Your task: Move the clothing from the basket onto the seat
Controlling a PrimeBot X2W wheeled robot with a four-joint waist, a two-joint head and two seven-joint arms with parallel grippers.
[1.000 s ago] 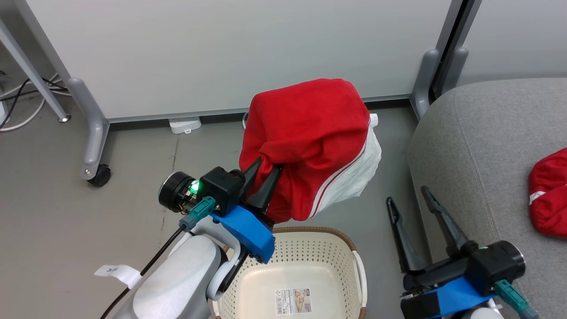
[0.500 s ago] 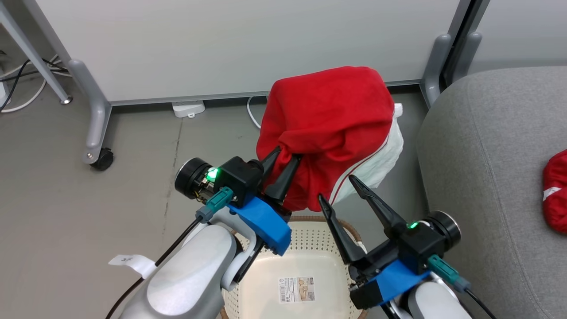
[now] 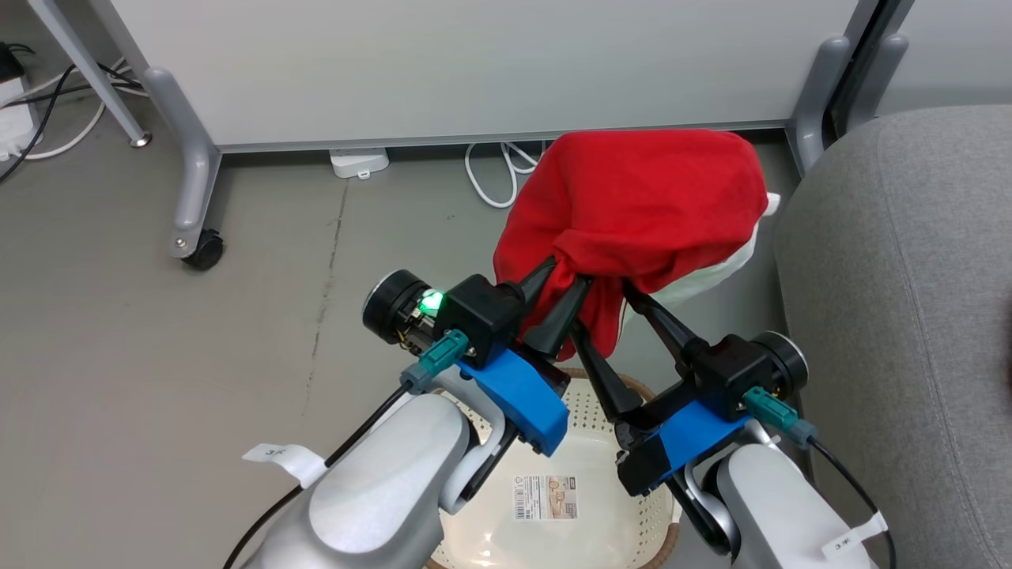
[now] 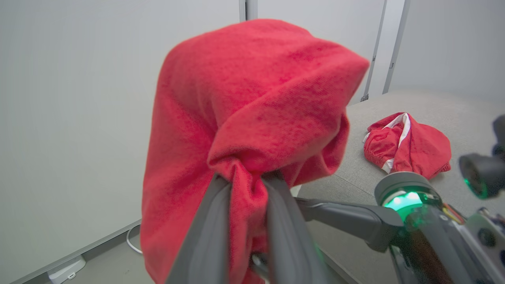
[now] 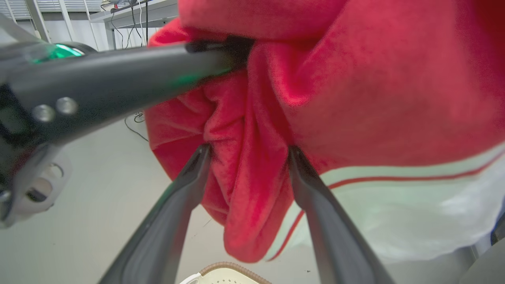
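A bright red garment with white stripes and trim [image 3: 640,190] hangs bunched in the air above the cream basket [image 3: 583,411]. My left gripper [image 3: 565,269] is shut on a gathered fold of it [image 4: 244,185]. My right gripper [image 3: 613,316] is open, and its two fingers straddle a hanging red fold [image 5: 249,150] without pinching it. The basket's brown rim [image 5: 229,268] lies just below. A second red garment with white trim [image 4: 410,148] lies on the grey seat [image 3: 893,276].
A white partition panel stands behind, on grey legs with a caster [image 3: 202,249]. White cables [image 3: 494,174] and a small white box [image 3: 360,162] lie on the floor at its base. The seat's rounded edge is close on the right.
The head camera has shifted. My right gripper has come leftwards from beside the seat until its open fingers straddle the garment's hanging fold. The left gripper keeps its hold.
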